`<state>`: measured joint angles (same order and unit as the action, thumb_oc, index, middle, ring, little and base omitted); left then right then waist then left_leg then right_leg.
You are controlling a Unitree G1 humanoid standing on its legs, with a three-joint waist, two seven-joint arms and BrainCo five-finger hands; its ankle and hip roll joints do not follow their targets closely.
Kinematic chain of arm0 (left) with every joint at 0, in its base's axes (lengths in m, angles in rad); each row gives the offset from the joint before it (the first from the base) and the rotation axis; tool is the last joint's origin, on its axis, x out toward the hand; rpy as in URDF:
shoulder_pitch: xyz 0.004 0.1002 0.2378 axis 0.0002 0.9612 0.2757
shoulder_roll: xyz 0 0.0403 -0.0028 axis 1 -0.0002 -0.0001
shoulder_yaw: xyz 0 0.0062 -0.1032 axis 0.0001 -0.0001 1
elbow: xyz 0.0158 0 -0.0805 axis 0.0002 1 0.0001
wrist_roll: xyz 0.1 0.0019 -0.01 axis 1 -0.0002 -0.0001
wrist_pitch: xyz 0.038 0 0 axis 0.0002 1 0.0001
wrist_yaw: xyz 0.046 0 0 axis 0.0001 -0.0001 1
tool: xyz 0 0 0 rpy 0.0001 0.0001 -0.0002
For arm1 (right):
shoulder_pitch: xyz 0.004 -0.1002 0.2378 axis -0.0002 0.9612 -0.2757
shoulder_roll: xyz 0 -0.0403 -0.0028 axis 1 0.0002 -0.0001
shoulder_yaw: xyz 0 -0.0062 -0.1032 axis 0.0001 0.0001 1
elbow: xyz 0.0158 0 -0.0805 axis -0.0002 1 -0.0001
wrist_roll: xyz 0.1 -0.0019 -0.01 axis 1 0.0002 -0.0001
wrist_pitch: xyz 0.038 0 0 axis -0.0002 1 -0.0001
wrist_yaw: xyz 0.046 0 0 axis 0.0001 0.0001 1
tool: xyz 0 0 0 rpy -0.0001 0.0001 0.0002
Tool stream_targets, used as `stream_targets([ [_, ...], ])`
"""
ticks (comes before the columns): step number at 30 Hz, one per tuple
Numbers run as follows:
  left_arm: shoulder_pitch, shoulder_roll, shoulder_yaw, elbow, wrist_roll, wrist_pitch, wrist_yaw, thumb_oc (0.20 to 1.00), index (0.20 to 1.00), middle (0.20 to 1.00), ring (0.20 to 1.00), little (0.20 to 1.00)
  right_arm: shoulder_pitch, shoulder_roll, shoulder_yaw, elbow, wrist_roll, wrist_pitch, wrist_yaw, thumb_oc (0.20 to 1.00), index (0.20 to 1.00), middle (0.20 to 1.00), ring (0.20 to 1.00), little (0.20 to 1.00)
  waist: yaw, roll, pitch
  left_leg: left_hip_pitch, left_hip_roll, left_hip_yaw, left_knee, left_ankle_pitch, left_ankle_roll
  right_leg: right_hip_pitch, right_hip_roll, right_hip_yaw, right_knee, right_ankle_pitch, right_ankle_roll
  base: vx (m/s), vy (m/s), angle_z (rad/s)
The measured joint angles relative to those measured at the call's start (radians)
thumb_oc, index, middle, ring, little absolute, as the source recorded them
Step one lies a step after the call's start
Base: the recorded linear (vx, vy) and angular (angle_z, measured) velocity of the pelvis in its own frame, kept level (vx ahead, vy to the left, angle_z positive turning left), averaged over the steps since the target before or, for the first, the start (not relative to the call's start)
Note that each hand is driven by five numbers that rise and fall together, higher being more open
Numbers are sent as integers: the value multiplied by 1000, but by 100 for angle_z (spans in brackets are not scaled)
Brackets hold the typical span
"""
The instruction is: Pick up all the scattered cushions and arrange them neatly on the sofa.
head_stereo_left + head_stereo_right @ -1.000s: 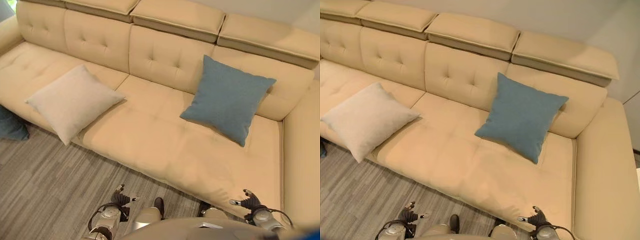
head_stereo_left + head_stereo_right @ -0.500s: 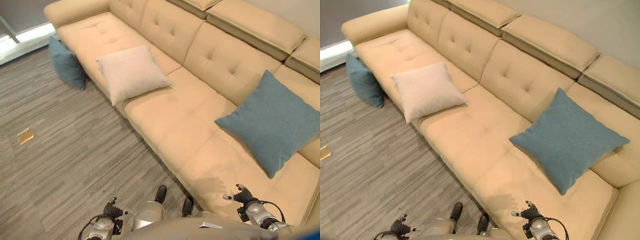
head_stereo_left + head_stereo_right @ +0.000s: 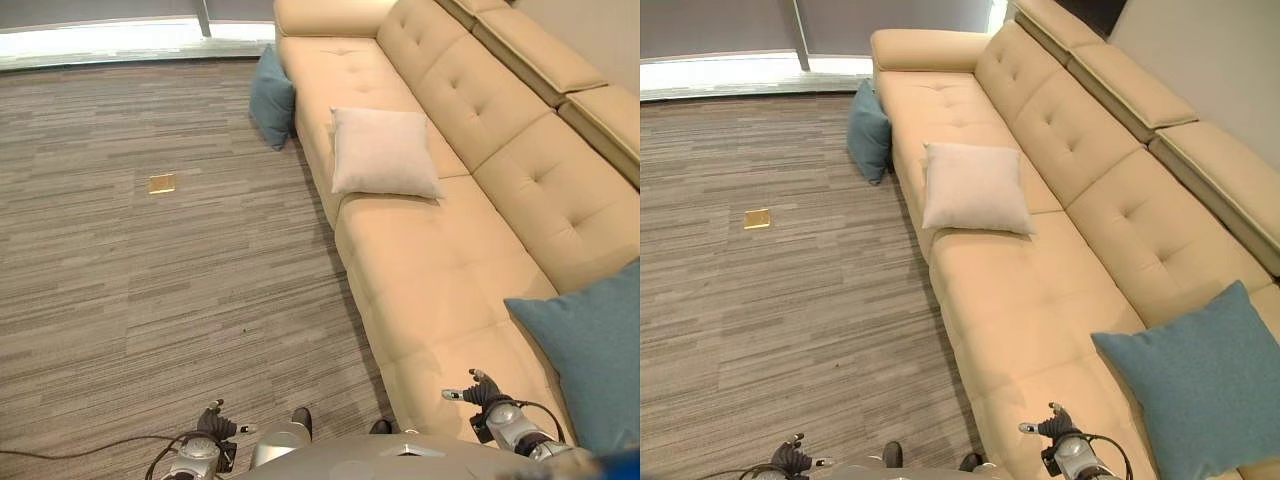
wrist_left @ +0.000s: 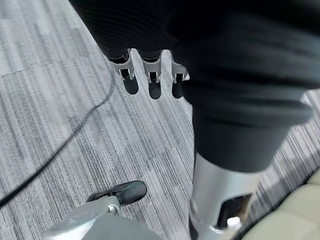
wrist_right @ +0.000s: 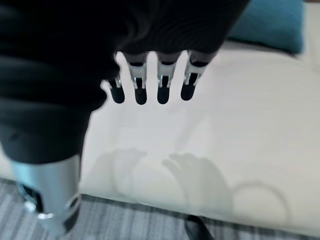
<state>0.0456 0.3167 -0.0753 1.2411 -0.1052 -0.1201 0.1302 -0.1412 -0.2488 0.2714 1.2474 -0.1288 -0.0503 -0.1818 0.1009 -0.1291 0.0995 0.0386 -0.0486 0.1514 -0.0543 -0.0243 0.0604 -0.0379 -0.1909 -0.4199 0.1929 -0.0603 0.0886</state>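
Two cushions already lay on the sofa (image 3: 440,260), which ran from the upper middle of the frame down to the lower right. The cream cushion (image 3: 382,152) lay flat on the seat in the upper middle, its front edge near the seat's front edge. The blue cushion on the seat (image 3: 1205,385) sat at the lower right, leaning towards the backrest. One piece of the job appeared to be left: a blue cushion on the floor (image 3: 272,97) stood propped against the sofa's front near the far armrest, in the upper middle of the frame, touching the upholstery and resting on the grey striped floor (image 3: 150,260). A small brass plate (image 3: 161,183) was set in the floor at the upper left, apart from everything. The left robot hand (image 3: 215,424) hung at the bottom edge over the floor, fingers straight and relaxed, holding nothing. The right robot hand (image 3: 1052,428) hovered at the lower right above the seat's front edge, likewise released and empty. By my judgement, roughly two thirds was done, with neatening of the cream cushion perhaps still wanted.
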Motion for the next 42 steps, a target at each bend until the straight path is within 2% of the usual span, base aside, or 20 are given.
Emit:
stream_targets([
  [2,-34,11,-2,-5,0,-1,2,1000,1000,1000,1000,1000,5,5,16,-13,-13,0,2,1000,1000,1000,1000,1000,-14,23,30,26,-4,-55,-20,10,39,-123,-14,130,250,-74,53,129,77,72],
  [4,-30,38,-4,-1,0,0,5,1000,1000,1000,1000,1000,-1,19,33,-23,-13,0,3,1000,1000,1000,1000,1000,-30,-5,43,26,-25,-61,-42,13,46,-216,71,279,168,-79,56,207,52,42],
  [8,-44,-9,-4,-2,1,0,2,1000,1000,1000,1000,1000,29,14,9,-1,-13,2,3,1000,1000,1000,1000,1000,-57,9,59,68,-40,-134,-42,-19,41,-208,117,212,-27,39,-4,302,-53,60],
  [9,-53,-13,-17,-2,1,-1,2,1000,1000,1000,1000,1000,64,13,-16,11,-13,3,3,1000,1000,1000,1000,1000,-59,8,53,90,-27,-192,-24,-23,22,-141,132,198,-95,113,-35,354,-141,139],
  [11,-59,-13,-42,-2,9,-1,1,1000,1000,1000,1000,1000,82,12,-24,13,-12,4,2,1000,1000,1000,1000,1000,-69,12,51,85,-11,-221,44,-53,-28,-52,150,155,-183,136,-100,188,-105,83],
  [12,-52,-15,-39,-1,10,-1,0,1000,1000,1000,1000,1000,72,13,-24,17,-12,3,2,1000,1000,1000,1000,1000,-58,4,51,62,-17,-210,137,-79,-71,-4,156,154,-241,142,-112,98,-64,7],
  [14,-53,-33,-32,-2,9,-1,0,1000,1000,1000,1000,1000,36,0,-15,4,-10,1,-1,1000,1000,1000,1000,1000,-38,-25,45,-169,-23,-160,577,-129,-141,43,144,173,-286,118,-177,136,-32,-12],
  [15,-68,-29,-29,-2,9,0,1,1000,1000,1000,1000,1000,25,5,-10,18,-8,2,-1,1000,1000,1000,1000,1000,-30,-42,54,-222,6,-129,605,-132,-135,50,146,169,-287,105,-186,203,9,3],
  [17,-82,-9,-19,-2,8,0,6,1000,1000,1000,1000,1000,18,12,3,16,-1,2,-2,1000,1000,1000,1000,1000,-31,-65,68,-257,63,-103,311,-87,-113,79,151,154,-291,74,-178,286,79,12],
  [19,-88,5,-23,3,9,0,3,1000,1000,1000,1000,1000,13,15,28,39,-1,9,-10,1000,1000,1000,1000,1000,-16,-66,78,-278,78,-121,62,50,-161,129,155,160,-292,18,-141,382,197,-16],
  [21,-63,0,-22,2,9,7,0,1000,1000,1000,1000,1000,20,11,28,35,-2,11,-14,1000,1000,1000,1000,1000,9,-44,70,-252,83,-134,83,68,-143,182,155,203,-292,-10,-101,270,189,-73],
  [22,-28,7,-21,1,9,7,1,1000,1000,1000,1000,1000,44,21,30,25,-4,11,-16,1000,1000,1000,1000,1000,2,-46,40,-222,63,-119,72,142,-85,209,135,227,-285,-40,-58,250,212,-60],
  [23,-6,18,-13,0,10,7,1,1000,1000,1000,1000,1000,65,42,30,30,-6,6,-17,1000,1000,1000,1000,1000,-9,-76,15,-164,23,-104,32,133,-47,217,89,231,-237,-50,-18,160,189,-41],
  [26,-44,26,-2,-7,17,0,0,1000,1000,1000,1000,1000,68,77,36,33,-13,6,-16,1000,1000,1000,1000,1000,-15,-66,0,-63,-3,-94,-36,120,20,129,67,251,-20,-84,61,174,282,-14],
  [29,-52,20,-16,-6,17,4,2,1000,1000,1000,1000,1000,58,77,53,7,-15,5,-11,1000,1000,1000,1000,1000,-23,-20,-2,-10,-1,-78,-24,85,54,-59,32,241,378,-112,109,96,152,-3],
  [32,-49,20,-39,-7,17,2,5,1000,1000,1000,1000,1000,36,77,58,-16,-22,1,-10,1000,1000,1000,1000,1000,-29,2,9,43,-12,-51,-38,41,101,-182,22,207,409,-107,98,214,108,-24],
  [33,-32,6,-41,-5,17,6,4,1000,1000,1000,1000,1000,20,73,76,-16,-47,2,-10,1000,1000,1000,1000,1000,-31,11,15,70,-18,-25,-38,28,69,-203,23,151,229,-84,74,242,55,-54],
  [35,-30,-7,-42,0,17,6,3,1000,1000,1000,1000,1000,22,71,76,-19,-53,8,-10,1000,1000,1000,1000,1000,-38,9,18,77,-28,-3,-38,-3,37,-244,17,90,65,-26,84,188,28,-43],
  [38,-42,-12,-42,-7,17,5,1,1000,1000,1000,1000,1000,40,67,57,-16,-73,24,-10,1000,1000,1000,1000,1000,-54,5,25,93,-41,24,-37,-26,31,-246,21,-38,-53,65,92,331,0,-22],
  [42,-57,-18,-53,-8,21,1,0,1000,1000,1000,1000,1000,79,43,12,32,-72,28,-10,1000,1000,1000,1000,1000,-73,15,18,165,17,-22,-3,-97,-47,-123,108,-19,-93,109,-45,387,-84,22],
])
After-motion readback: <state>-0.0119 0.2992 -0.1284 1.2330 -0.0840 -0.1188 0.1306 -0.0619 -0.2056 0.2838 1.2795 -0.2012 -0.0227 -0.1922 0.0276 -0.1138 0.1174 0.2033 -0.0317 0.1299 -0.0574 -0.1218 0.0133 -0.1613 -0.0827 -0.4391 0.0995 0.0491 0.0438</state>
